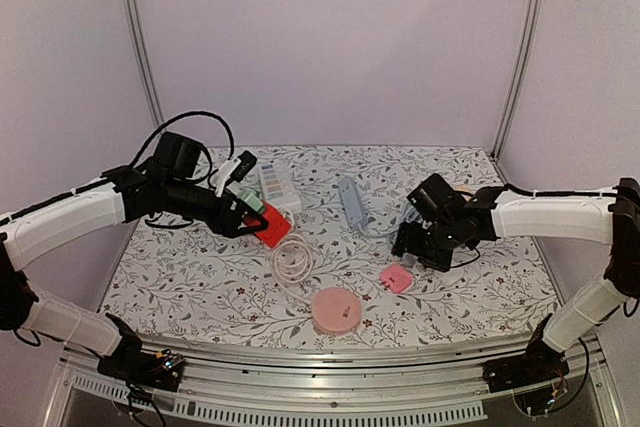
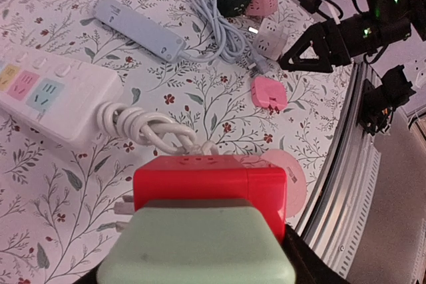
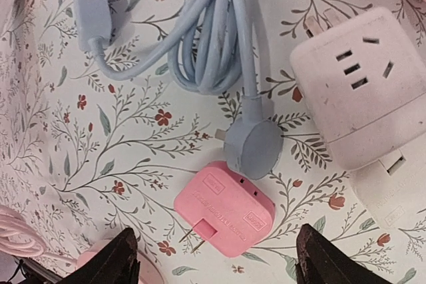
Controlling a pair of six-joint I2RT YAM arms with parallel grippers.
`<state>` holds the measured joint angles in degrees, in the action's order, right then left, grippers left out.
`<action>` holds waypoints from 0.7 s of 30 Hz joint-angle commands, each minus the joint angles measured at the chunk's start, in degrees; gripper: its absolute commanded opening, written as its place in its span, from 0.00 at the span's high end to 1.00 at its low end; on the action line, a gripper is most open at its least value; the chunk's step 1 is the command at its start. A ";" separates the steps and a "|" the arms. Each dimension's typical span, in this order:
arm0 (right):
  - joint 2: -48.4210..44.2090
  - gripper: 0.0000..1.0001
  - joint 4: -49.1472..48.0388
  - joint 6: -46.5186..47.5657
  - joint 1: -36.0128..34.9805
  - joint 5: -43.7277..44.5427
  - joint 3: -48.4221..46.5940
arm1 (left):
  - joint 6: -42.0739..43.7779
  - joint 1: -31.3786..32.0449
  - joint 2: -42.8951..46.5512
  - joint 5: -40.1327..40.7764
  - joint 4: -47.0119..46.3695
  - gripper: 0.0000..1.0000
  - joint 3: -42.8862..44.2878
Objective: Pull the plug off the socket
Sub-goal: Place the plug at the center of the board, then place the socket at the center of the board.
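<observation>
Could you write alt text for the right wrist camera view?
A pink plug adapter lies on a flowered tablecloth just ahead of the open right gripper. A round blue plug on a coiled blue cable sits against it, with a white socket cube to the right.

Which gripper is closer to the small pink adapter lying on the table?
Right. The right gripper hovers open just above the pink adapter. The left gripper is well off to the left, gripping the red socket with the green plug on it.

Reaches inward with the white left arm (image 1: 70,217), clamping the black left gripper (image 1: 252,215) on a red plastic block (image 2: 200,244). Points the black right gripper (image 3: 214,257) down at the table (image 1: 480,287), jaws spread wide.
</observation>
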<state>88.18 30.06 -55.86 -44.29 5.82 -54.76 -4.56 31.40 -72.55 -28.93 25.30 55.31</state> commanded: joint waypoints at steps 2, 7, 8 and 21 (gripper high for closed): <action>-6.15 0.17 0.87 3.79 -1.63 0.94 -3.85 | 3.14 5.71 3.08 -1.25 -5.06 0.80 -0.69; -9.70 0.15 -4.18 5.80 -4.06 -2.93 -5.87 | 4.49 10.18 4.04 1.89 -5.75 0.80 -0.94; -10.44 0.15 -5.15 6.27 -4.92 -3.34 -6.45 | 4.55 10.62 3.81 1.94 -5.59 0.80 -0.65; -6.29 0.27 -10.45 17.66 -18.68 1.52 -16.42 | 3.86 13.45 -5.71 -5.30 -2.01 0.80 6.55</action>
<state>78.78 21.76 -43.48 -58.96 4.47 -67.42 -0.49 43.27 -77.25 -28.08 27.18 57.39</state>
